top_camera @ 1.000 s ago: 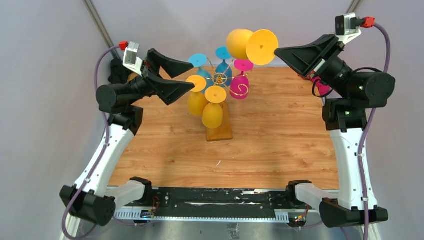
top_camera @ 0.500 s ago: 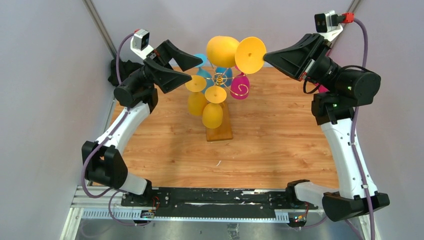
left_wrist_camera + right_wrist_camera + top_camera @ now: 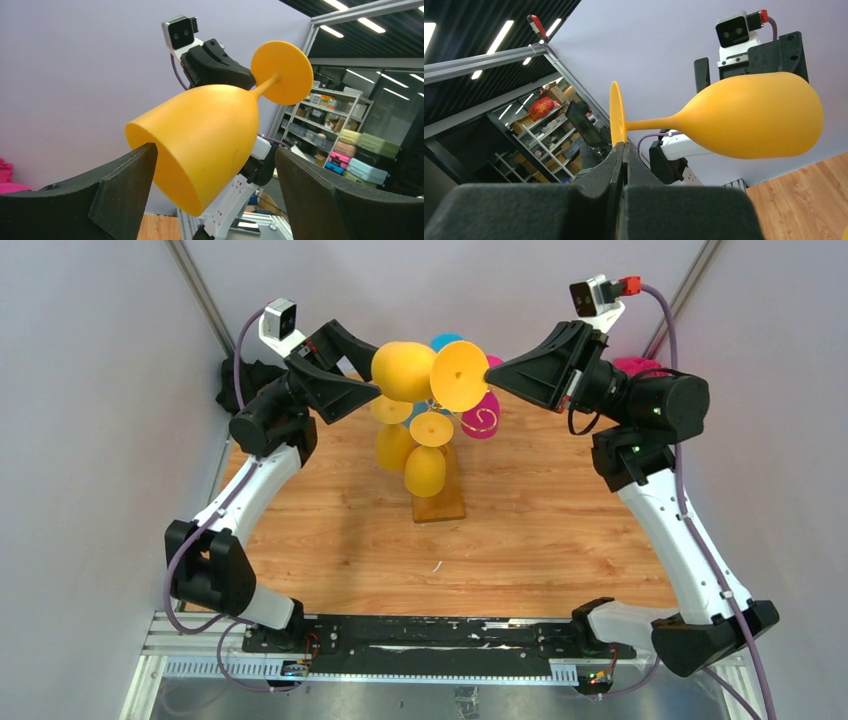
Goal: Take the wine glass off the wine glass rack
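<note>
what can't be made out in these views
- Top view: wire arms of the wine glass rack, mostly hidden behind the held orange wine glass.
- Top view: blue glass, only a sliver shows behind it.
- Left wrist view: whether the left gripper touches the bowl; the angle hides contact.

1. An orange wine glass (image 3: 200, 145) lay tilted in mid-frame, with its open mouth toward the lower left. Its stem rose to a round foot at the upper right.
2. The left gripper (image 3: 215, 156) was spread wide, with one black finger (image 3: 100, 195) on each side of the glass's bowl. Whether either finger touched the glass could not be told.
3. Behind the glass, the right gripper (image 3: 245, 77) reached toward the foot, and a wrist camera (image 3: 179, 31) sat above it.
4. A lilac wall (image 3: 75, 75) stood behind the glass.
5. Right of the glass were shelves (image 3: 350, 145) holding coloured boxes.
</note>
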Controlling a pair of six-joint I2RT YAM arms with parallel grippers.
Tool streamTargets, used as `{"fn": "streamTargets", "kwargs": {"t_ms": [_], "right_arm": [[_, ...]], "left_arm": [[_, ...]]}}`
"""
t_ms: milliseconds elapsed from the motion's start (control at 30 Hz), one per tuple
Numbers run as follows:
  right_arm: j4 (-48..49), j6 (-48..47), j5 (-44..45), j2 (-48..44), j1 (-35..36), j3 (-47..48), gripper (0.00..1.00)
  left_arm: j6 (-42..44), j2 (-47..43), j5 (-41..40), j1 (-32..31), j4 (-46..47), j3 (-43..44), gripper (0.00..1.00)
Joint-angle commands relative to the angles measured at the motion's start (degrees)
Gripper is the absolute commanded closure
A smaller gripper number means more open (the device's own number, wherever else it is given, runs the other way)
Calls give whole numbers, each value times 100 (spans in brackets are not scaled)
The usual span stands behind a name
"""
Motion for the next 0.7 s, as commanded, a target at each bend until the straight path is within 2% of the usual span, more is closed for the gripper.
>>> {"fn": "streamTargets", "kwargs": {"t_ms": [0,133,167,233,333,433,567,633,667], "right_arm": [[529,-66,159,133,209,-241,100],[828,-44,186,252,218,-531,100],[857,-42,192,305,220,-584,100],[1043,41,197,434,227,-667,100],[1361,264,224,608,289,-729,100],[1389,275,227,636,348,-758,100],[1110,61,174,468,375,-791,100],[805,-197,156,319,369,-768,100],[553,-434,150,224,369,-738,92]], "left_arm": [[-57,-390,-67,-26,317,-222,10],[-6,-935,-223,-68,317,-543,23],[-5,-1067,-278,-78,317,-631,29],[-28,-1304,-429,-79,318,-822,50],[-40,-1481,-560,-88,318,-1068,71],[-105,-1486,-629,-88,316,-1243,87],[-195,-1322,-631,-86,300,-1307,100],[-145,-1254,-658,-79,139,-1293,100],[-65,-1269,-688,-67,37,-1290,100]]}}
